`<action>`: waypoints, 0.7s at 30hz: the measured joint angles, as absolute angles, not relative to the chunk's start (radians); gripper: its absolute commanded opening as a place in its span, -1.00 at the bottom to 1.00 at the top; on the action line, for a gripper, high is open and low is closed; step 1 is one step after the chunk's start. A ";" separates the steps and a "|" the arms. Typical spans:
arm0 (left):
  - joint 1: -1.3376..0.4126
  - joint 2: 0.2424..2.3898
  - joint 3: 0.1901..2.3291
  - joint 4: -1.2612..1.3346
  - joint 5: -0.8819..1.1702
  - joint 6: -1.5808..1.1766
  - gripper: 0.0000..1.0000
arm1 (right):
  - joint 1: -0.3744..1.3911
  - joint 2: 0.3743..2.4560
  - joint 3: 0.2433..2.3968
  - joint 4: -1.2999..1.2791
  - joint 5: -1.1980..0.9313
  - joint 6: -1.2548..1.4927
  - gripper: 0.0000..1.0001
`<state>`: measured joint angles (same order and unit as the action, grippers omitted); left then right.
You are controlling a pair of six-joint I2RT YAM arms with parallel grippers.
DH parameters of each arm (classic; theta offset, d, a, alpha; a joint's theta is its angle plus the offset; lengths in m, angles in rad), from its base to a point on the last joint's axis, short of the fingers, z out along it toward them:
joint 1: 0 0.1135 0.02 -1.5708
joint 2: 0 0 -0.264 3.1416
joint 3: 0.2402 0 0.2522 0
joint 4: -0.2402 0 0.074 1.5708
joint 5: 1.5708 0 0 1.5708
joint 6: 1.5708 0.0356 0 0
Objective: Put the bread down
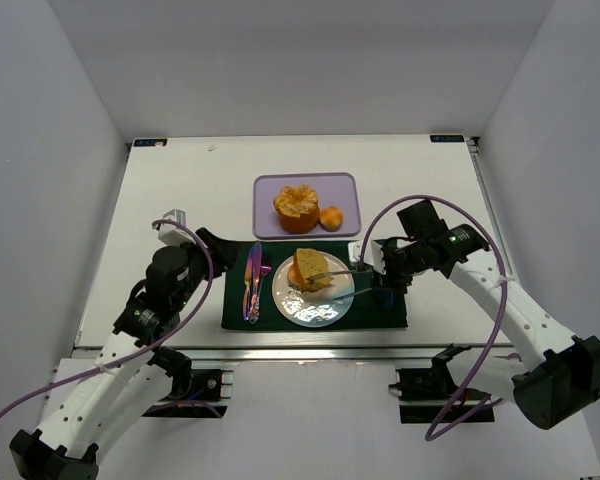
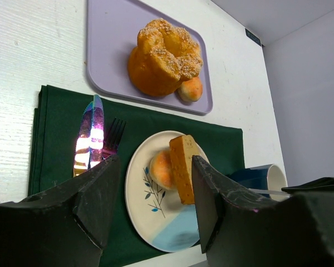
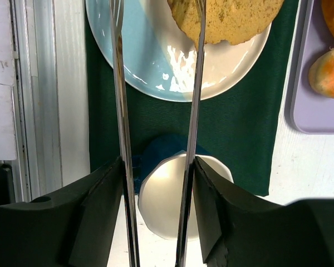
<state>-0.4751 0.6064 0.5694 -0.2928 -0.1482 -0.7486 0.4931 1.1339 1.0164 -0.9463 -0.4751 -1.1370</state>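
The counter (image 1: 180,190) carries one lavender tray (image 1: 268,190), one dark green cloth (image 1: 382,310) and one plate (image 1: 315,312). There are four baked pieces in all: one large ring-shaped loaf (image 1: 297,207), one slice of bread (image 1: 315,268), and two small round rolls, the first (image 1: 331,217) on the tray and the second (image 2: 160,169) on the plate. That makes two pieces on the tray and two on the plate. The cutlery comes to two knives (image 1: 252,280) and one fork (image 2: 114,135), both on the cloth. There is one cup (image 3: 170,197), blue outside and white inside. There is one pair of metal tongs (image 3: 120,111), with two thin arms.
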 measured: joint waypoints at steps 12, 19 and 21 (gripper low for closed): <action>-0.475 0.619 0.569 -0.292 -0.148 -0.748 0.28 | 0.493 1.089 1.017 -0.933 -0.485 -1.131 0.02; -0.475 0.630 0.569 -0.285 -0.147 -0.748 0.28 | 0.493 1.059 1.031 -0.902 -0.505 -1.106 -0.02; -0.475 0.633 0.569 -0.284 -0.147 -0.748 0.28 | 0.493 1.058 1.035 -0.891 -0.509 -1.102 -0.04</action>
